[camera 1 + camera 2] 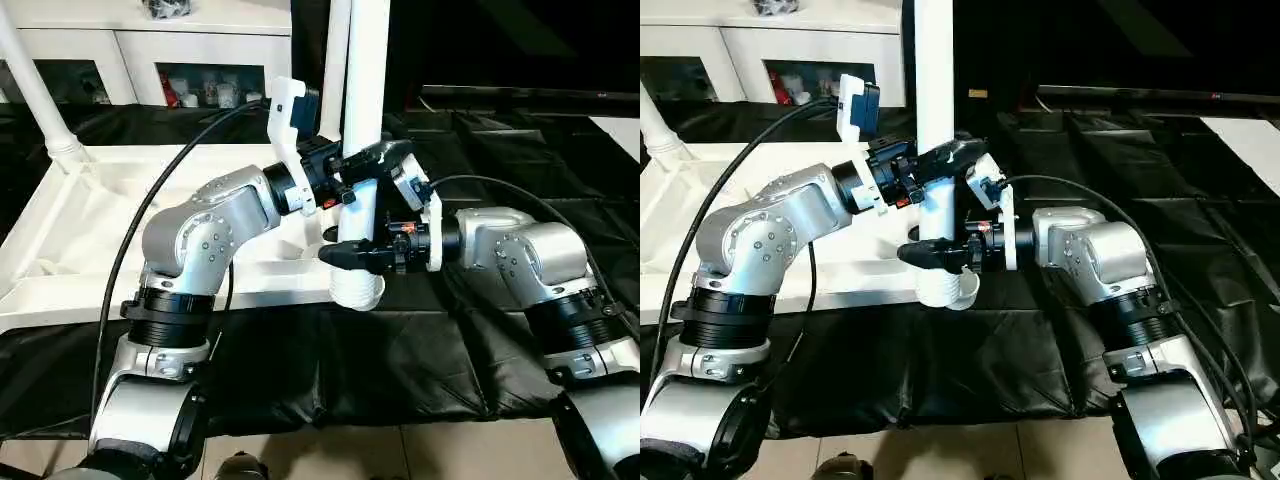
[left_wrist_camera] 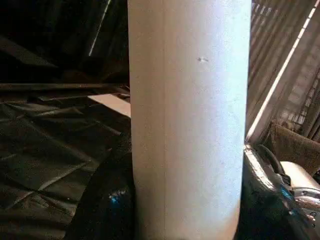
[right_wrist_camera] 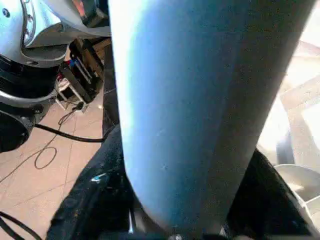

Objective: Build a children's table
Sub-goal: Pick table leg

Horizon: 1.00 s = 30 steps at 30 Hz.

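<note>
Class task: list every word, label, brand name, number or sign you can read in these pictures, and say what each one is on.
None can be read.
Cabinet: items behind its glass doors may carry labels, too small and blurred to read.
Table leg, tabletop and both grippers, left and right: no print can be made out.

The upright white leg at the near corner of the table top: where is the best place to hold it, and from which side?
Grip the upright leg on its bare round shaft, above the ribbed foot, coming level from either side. It is smooth, even and vertical, so fingers close squarely across it.
</note>
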### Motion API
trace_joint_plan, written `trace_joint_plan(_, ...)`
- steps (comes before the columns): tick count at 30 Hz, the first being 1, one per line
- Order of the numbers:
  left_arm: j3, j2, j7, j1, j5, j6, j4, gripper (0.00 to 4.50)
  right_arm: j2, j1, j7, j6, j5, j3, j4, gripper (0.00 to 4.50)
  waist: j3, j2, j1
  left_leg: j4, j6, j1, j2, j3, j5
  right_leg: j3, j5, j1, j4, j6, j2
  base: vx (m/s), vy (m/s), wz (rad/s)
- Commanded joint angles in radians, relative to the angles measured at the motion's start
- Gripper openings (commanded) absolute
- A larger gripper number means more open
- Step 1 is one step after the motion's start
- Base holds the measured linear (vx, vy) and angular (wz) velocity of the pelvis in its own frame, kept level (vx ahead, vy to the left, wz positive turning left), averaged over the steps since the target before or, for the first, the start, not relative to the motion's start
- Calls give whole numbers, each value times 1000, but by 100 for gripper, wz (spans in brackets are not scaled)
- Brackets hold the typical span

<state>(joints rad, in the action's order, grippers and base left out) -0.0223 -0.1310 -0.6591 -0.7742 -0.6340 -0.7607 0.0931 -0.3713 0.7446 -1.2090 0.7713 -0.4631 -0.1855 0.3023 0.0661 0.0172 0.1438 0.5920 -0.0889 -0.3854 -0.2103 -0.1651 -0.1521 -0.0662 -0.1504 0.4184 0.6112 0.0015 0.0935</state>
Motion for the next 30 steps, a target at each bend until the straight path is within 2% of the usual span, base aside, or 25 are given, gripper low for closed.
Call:
trace_joint_plan(1, 7, 3, -9, -16, -6, -8, -22, 185, -5, -1, -8, -11, 4, -1, 11, 199, -86, -2, 1, -64, -15, 16, -7, -5, -237, 27, -242, -61, -66, -181, 34, 0, 0, 0)
trace_joint_plan(4, 9, 3, -10, -15, -7, -8, -25, 185, -1, -5, -1, -14, 7, 0, 14, 191, -86, -1, 0, -64, -14, 15, -6, -5, -235, 27, -232, -62, -65, -186, 34, 0, 0, 0)
trace_joint_plan(5, 10, 2, -8, -16, -7, -7, -25, 185, 0, -5, 2, -15, 8, 1, 15, 190, -86, -4, 0, -63, -15, 16, -6, -5, -235, 27, -225, -61, -65, -188, 34, 0, 0, 0)
trace_joint_plan(6, 4, 7, -2, -21, -7, 4, -14, 241, 6, -8, 13, -15, 9, 4, 20, 189, -86, -7, 1, -63, -16, 16, -6, -5, -237, 27, -223, -62, -64, -190, 34, 0, 0, 0)
trace_joint_plan(9, -24, 21, 18, -32, -5, 40, 6, 261, 26, -17, 46, -24, 8, 20, 22, 189, -87, -3, 0, -63, -16, 15, -5, -5, -236, 27, -217, -62, -64, -195, 34, 0, 0, 0)
trace_joint_plan(12, -85, 64, 43, -47, -13, 148, 37, 299, 64, -28, 113, -57, 9, 56, 35, 189, -88, -4, 0, -62, -21, 13, -4, -5, -235, 27, -220, -63, -68, -194, 37, 0, 0, 0)
trace_joint_plan(17, -187, 108, 95, -76, -59, 236, 94, 302, 151, -66, 245, -168, -6, 150, 46, 189, -89, -9, 0, -63, -23, 15, -5, -4, -248, 26, -212, -62, -64, -197, 37, 0, 0, 0)
trace_joint_plan(18, -193, 101, 81, -76, -61, 244, 107, 302, 167, -78, 278, -193, -1, 163, 49, 189, -87, -12, -2, -65, -24, 16, -5, -4, -254, 26, -219, -58, -67, -191, 36, 0, 0, 0)
trace_joint_plan(20, -195, 94, 66, -75, -62, 249, 116, 302, 174, -85, 298, -209, 4, 168, 51, 189, -89, -11, -3, -65, -23, 18, -3, -5, -253, 26, -224, -60, -68, -183, 34, 0, 0, 0)
trace_joint_plan(22, -141, 39, -18, -55, -8, 264, 137, 302, 180, -99, 383, -278, 60, 168, 70, 189, -89, -19, -3, -67, -29, 19, -3, -3, -248, 25, -230, -58, -69, -176, 34, 0, 0, 0)
trace_joint_plan(23, -70, -14, -84, -32, 72, 305, 154, 302, 175, -107, 437, -315, 103, 162, 85, 189, -89, -18, -7, -69, -36, 20, -3, -4, -257, 26, -235, -58, -67, -169, 30, 0, 0, 0)
trace_joint_plan(24, -1, -64, -144, -11, 145, 345, 168, 302, 175, -117, 466, -360, 126, 164, 93, 189, -87, -22, -4, -72, -38, 22, -4, -1, -264, 26, -264, -53, -75, -146, 34, 0, 0, 0)
trace_joint_plan(25, 31, -87, -171, -1, 179, 365, 174, 302, 175, -121, 475, -380, 134, 166, 97, 189, -86, -22, -9, -74, -46, 23, -4, -2, -279, 27, -276, -53, -71, -136, 33, 0, 0, 0)
trace_joint_plan(26, 129, -162, -273, 36, 267, 445, 204, 302, 161, -137, 494, -382, 163, 161, 85, 189, -86, -22, -8, -75, -46, 22, -4, 0, -276, 28, -265, -56, -75, -136, 33, 0, 0, 0)
trace_joint_plan(27, 170, -195, -323, 52, 298, 471, 218, 302, 152, -142, 506, -376, 178, 157, 82, 189, -89, -25, -7, -74, -47, 23, -4, 0, -273, 29, -255, -57, -70, -135, 33, 0, 0, 0)
trace_joint_plan(28, 178, -203, -334, 55, 304, 477, 221, 302, 149, -144, 510, -375, 181, 156, 82, 189, -88, -28, -8, -76, -44, 22, -3, 0, -268, 30, -254, -56, -71, -134, 33, 0, 0, 0)
trace_joint_plan(30, 259, -271, -448, 89, 360, 526, 267, 302, 136, -159, 536, -360, 200, 157, 80, 189, -90, -34, -10, -73, -53, 22, -4, -4, -264, 32, -203, -57, -61, -159, 32, 0, 0, 0)
